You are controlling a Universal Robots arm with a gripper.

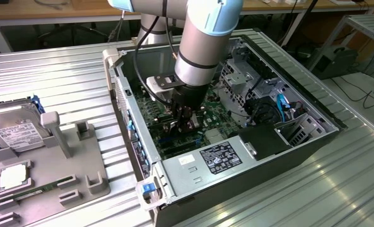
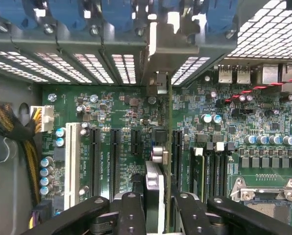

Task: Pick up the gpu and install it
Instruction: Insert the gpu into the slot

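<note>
Gripper (image 1: 185, 124) deep inside the open PC case (image 1: 300, 142); jaws partly closed, clamping the gpu (image 2: 158, 166) edge-on between the black fingers (image 2: 131, 210); card held upright so its bottom edge can meet a slot and its bracket end faces the rear slot openings (image 2: 156, 58); in the wrist view the card runs from the fingers toward the rear wall, lined up along the black expansion slots (image 2: 115, 156) on the motherboard (image 2: 224, 122); whether the edge is seated in a slot or just above it, cannot tell. In the exterior view the arm (image 1: 203, 42) comes down steeply from 12 o'clock into the case centre, wrist near vertical, fingers pointing down at the board. Parts fixture (image 1: 54, 161) at 9 o'clock of the case; hard drive (image 1: 16, 130) on it, well apart from the gripper; power supply (image 1: 218, 158) at 5 o'clock of the gripper.
</note>
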